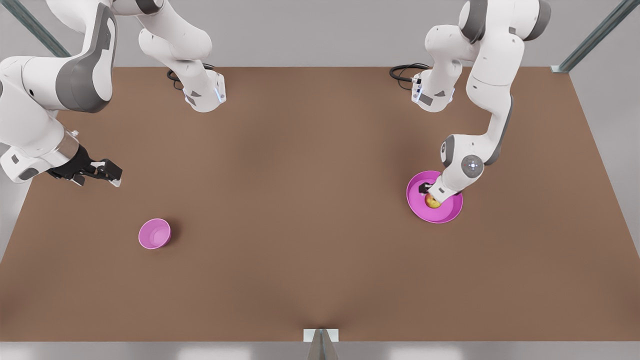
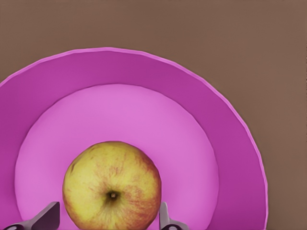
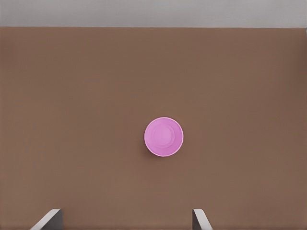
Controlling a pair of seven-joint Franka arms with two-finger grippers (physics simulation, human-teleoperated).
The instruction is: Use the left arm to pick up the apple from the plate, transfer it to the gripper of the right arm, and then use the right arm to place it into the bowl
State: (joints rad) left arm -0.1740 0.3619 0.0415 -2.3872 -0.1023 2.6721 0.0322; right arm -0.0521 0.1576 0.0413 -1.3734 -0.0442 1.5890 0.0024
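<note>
Two white-and-grey arms reach over a brown table [image 1: 300,210] in the front view. On that view's right, the left arm [image 1: 480,135] bends down over the magenta plate [image 1: 447,212], its left gripper [image 1: 430,196] low around the yellow apple [image 1: 433,202]. On the view's left, the right arm [image 1: 50,105] waits, its right gripper [image 1: 102,172] hovering well above the table, with the small pink bowl [image 1: 154,233] near it and well apart from the plate.

In the left wrist view, the apple [image 2: 112,186] sits on the plate [image 2: 144,72] between two dark fingertips [image 2: 47,216], one on each side, parted and apparently not yet pressing it.

In the right wrist view, the fingertips [image 3: 48,219] stand wide apart, holding nothing, above the bowl [image 3: 163,137].

The pick-up seems to be in hand; next the fingers must close on the apple and lift.

Grey floor and metal frame struts surround the table.
</note>
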